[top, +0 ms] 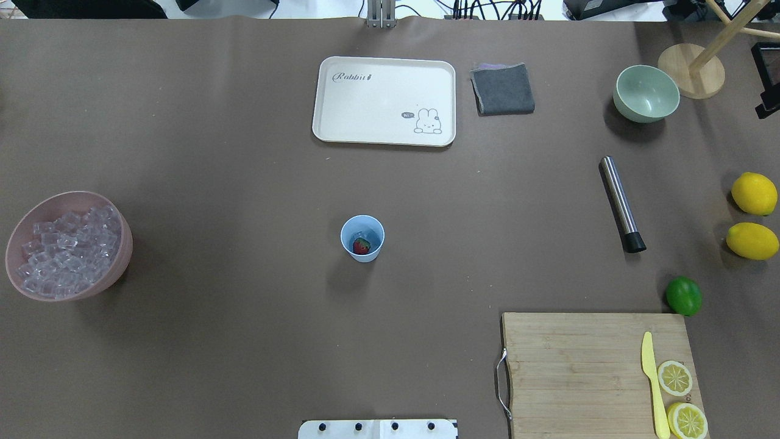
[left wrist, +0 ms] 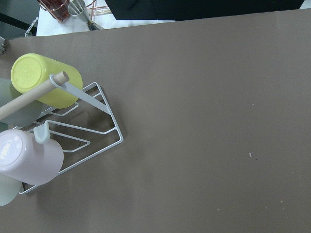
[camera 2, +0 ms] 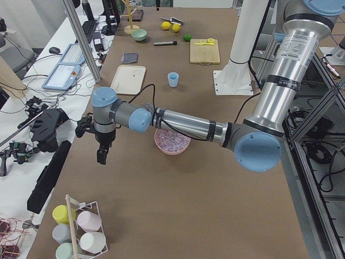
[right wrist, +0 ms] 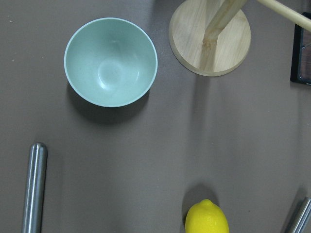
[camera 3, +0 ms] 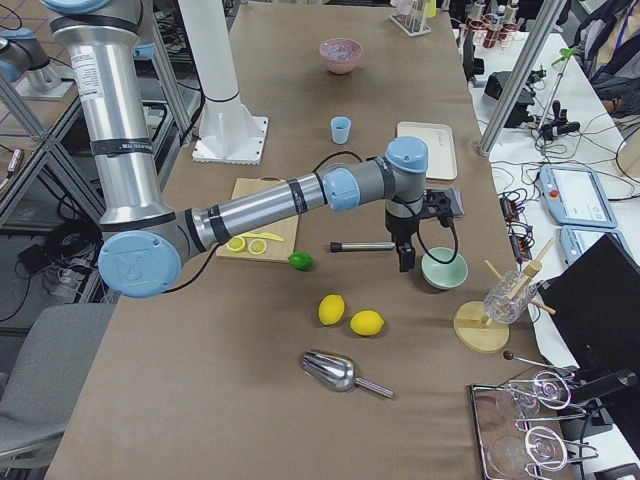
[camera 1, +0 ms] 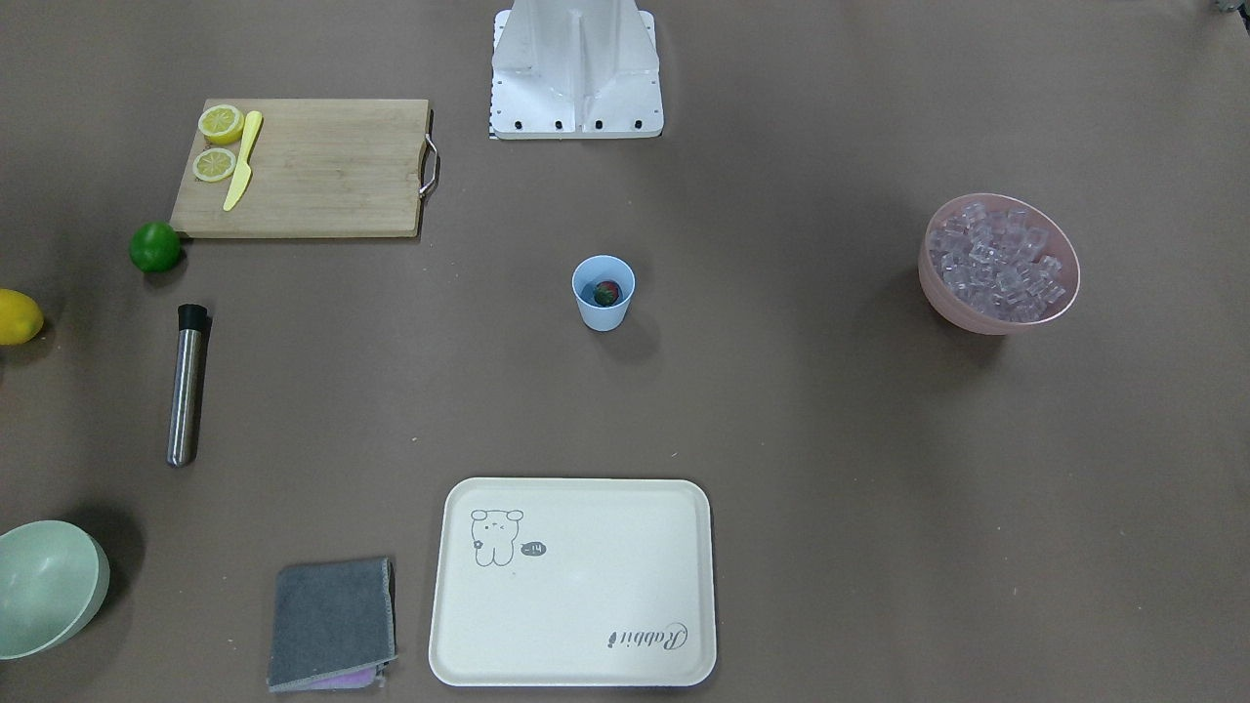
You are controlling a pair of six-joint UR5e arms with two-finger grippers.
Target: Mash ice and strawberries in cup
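The light blue cup (camera 1: 603, 293) (top: 362, 238) stands upright mid-table, with one red strawberry (camera 1: 606, 291) (top: 361, 246) inside it. What looks like a clear ice cube lies beside the berry. Most of the ice (camera 1: 996, 262) (top: 67, 247) fills a pink bowl (camera 1: 1060, 305) (top: 122, 256) on the left arm's side. My left gripper (camera 2: 101, 156) hangs beyond that bowl, above bare table near a cup rack. My right gripper (camera 3: 407, 262) hovers by the pale green bowl (camera 3: 443, 270) (right wrist: 111, 62). Both show only in side views, so I cannot tell open from shut.
A steel muddler (top: 621, 203) (camera 1: 186, 384) lies on the right arm's side, near a lime (top: 684, 296) and two lemons (top: 754, 193). The cutting board (top: 579, 366) carries lemon slices and a yellow knife. A cream tray (top: 384, 100) and grey cloth (top: 503, 89) lie at the far edge.
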